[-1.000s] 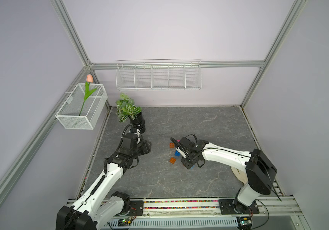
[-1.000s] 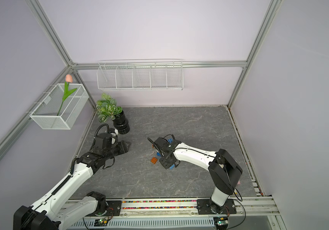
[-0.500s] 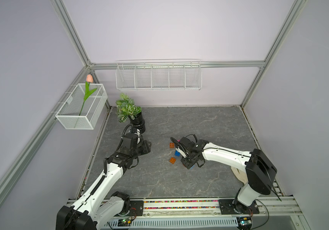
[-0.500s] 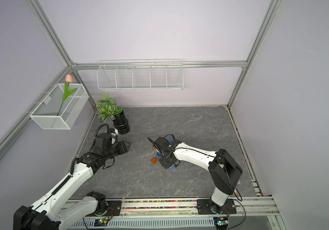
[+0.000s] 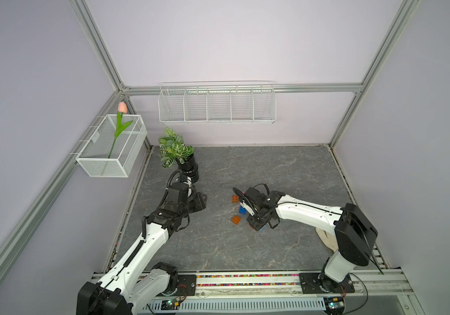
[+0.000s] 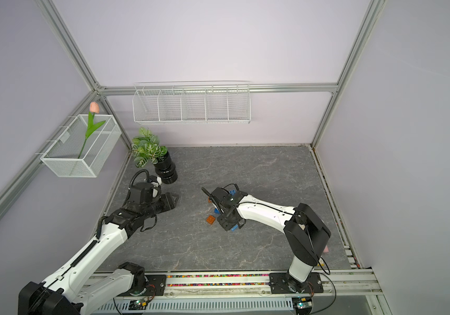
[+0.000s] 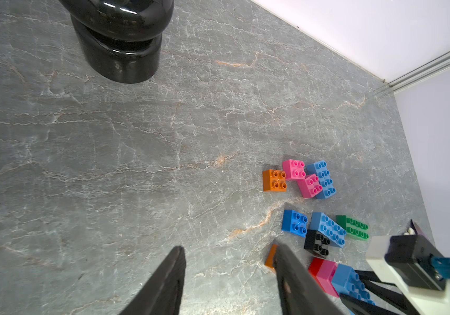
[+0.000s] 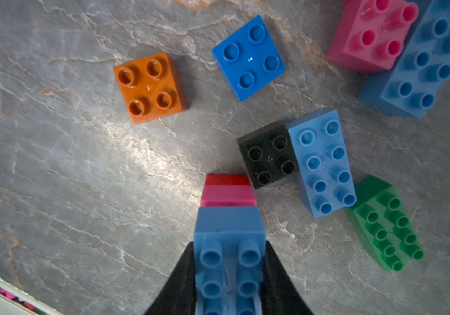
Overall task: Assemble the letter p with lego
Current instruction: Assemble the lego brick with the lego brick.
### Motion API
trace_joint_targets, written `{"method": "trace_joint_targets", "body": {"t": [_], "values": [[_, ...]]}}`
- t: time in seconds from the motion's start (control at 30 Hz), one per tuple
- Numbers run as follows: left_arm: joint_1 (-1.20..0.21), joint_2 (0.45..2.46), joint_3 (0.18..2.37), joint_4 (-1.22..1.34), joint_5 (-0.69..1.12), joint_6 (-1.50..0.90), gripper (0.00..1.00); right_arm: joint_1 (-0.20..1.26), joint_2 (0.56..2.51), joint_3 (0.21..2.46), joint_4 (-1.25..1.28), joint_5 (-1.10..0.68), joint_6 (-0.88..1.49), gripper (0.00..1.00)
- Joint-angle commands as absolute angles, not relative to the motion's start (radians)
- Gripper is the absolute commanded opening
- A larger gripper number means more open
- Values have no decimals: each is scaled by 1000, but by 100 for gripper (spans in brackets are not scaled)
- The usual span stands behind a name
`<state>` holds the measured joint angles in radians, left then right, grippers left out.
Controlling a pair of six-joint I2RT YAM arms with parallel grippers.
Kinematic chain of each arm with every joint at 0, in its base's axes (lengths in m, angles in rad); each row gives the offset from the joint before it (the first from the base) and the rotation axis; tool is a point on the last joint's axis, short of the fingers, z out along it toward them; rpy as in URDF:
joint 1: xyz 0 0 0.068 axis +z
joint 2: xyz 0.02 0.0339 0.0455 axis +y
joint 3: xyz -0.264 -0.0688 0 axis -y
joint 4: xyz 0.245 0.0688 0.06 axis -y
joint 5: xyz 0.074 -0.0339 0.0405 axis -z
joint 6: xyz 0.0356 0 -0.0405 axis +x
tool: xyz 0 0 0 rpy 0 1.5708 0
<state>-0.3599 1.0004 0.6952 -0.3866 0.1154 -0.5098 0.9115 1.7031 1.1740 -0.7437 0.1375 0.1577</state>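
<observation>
The right end effector (image 8: 229, 261) was clamped on a light blue brick (image 8: 229, 226) joined to a pink brick (image 8: 228, 195) and a red brick (image 8: 228, 180), near the middle of the desk (image 5: 245, 169). More lego lay close by: a black square (image 8: 269, 158) touching a light blue oblong (image 8: 322, 163), a green oblong (image 8: 384, 226), a blue square (image 8: 248, 57) and an orange square (image 8: 149, 87). The left end effector (image 7: 229, 272) hung open and empty, well to the left, near the black pot (image 7: 120, 41).

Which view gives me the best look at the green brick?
The right wrist view: the green brick looks large, with all eight studs clear. The left wrist view shows it whole but small. In neither top view can I make it out.
</observation>
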Motion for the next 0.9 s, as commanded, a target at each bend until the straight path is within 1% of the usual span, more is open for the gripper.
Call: {"method": "trace_joint_targets", "body": {"t": [0.0, 0.27, 0.47, 0.87], "values": [[-356, 999, 692, -381, 127, -497, 56, 920, 1736, 1179, -785, 138, 178, 20], [-357, 998, 690, -381, 126, -497, 56, 933, 1757, 1185, -802, 145, 186, 20], [-357, 1002, 690, -383, 127, -497, 56, 931, 1809, 1205, -827, 147, 165, 20], [-356, 998, 690, -387, 129, -499, 56, 914, 1894, 1228, -836, 78, 117, 19]]}}
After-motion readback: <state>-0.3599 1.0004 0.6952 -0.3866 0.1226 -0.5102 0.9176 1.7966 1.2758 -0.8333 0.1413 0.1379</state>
